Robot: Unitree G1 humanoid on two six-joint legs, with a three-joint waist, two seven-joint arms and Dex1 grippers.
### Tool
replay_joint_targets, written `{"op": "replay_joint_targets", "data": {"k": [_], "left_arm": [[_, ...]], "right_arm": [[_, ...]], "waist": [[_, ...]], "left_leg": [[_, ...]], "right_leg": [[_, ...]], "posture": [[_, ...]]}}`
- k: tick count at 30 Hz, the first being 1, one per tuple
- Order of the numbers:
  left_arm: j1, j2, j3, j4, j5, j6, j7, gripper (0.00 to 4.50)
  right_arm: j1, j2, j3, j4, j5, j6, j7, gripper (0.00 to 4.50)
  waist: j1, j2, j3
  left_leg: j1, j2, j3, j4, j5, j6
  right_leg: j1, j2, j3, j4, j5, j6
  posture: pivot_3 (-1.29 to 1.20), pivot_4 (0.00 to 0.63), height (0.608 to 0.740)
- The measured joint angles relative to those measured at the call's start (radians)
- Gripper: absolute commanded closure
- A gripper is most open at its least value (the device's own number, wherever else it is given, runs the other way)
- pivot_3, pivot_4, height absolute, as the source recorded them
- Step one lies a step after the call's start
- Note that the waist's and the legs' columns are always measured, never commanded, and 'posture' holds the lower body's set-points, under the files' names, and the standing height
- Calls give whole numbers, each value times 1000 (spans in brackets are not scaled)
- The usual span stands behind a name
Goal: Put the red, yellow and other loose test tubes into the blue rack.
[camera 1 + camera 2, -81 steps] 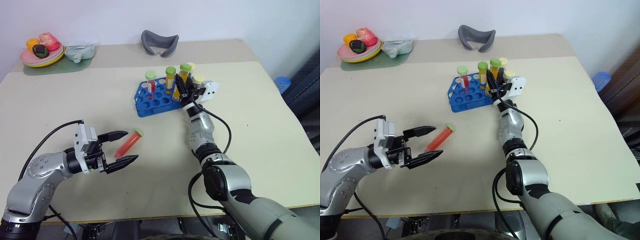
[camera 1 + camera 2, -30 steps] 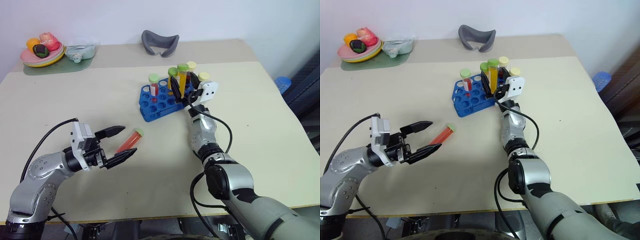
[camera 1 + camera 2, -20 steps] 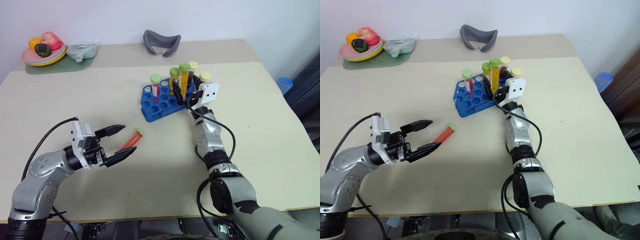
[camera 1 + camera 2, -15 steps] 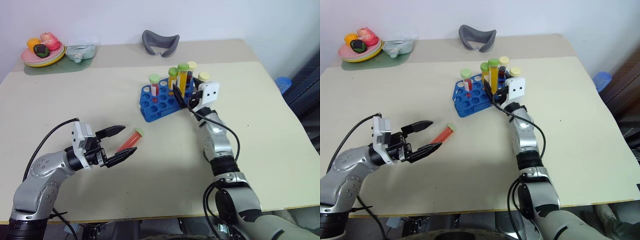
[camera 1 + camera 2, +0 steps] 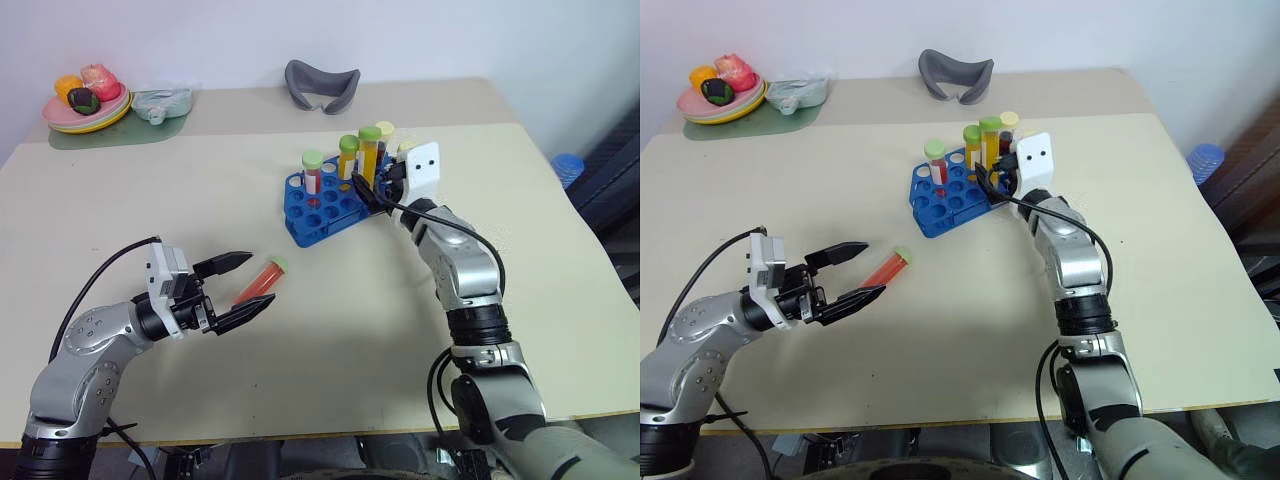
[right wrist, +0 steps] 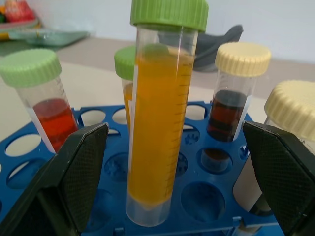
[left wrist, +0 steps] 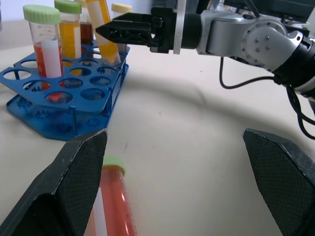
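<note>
A red tube [image 5: 264,275] with a light-green cap lies on the table between the fingers of my open left gripper [image 5: 260,281], not gripped. The blue rack [image 5: 318,210] stands mid-table with several capped tubes upright in it. One is a tall yellow tube [image 6: 160,123] with a green cap, another a dark-brown tube [image 6: 231,110] with a pale-yellow cap. The red tube with a white band [image 5: 313,172] is also there. My right gripper [image 5: 360,190] is level at the rack's right end. Its open fingers [image 6: 74,172] stand wide on either side of the yellow tube, apart from it.
A grey curved object [image 5: 320,85] lies at the back of the table. A plate of fruit [image 5: 85,105] and a green mat [image 5: 160,105] sit at the back left. A blue object [image 5: 565,165] stands beyond the table's right edge.
My right arm has swung its elbow out to the right and its wrist has turned, while the gripper stays at the rack. The left gripper has moved slightly and the red tube has not moved.
</note>
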Motion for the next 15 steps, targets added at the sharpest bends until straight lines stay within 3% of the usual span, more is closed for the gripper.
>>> {"op": "replay_joint_targets", "data": {"k": [15], "left_arm": [[2,-72,-8,-2,36,-22,111,0]], "right_arm": [[-103,-7,-1,29,25,88,34,55]], "waist": [[0,0,0]], "left_leg": [[0,0,0,0,0,0]], "right_leg": [[0,0,0,0,0,0]], "posture": [[0,150,740]]}}
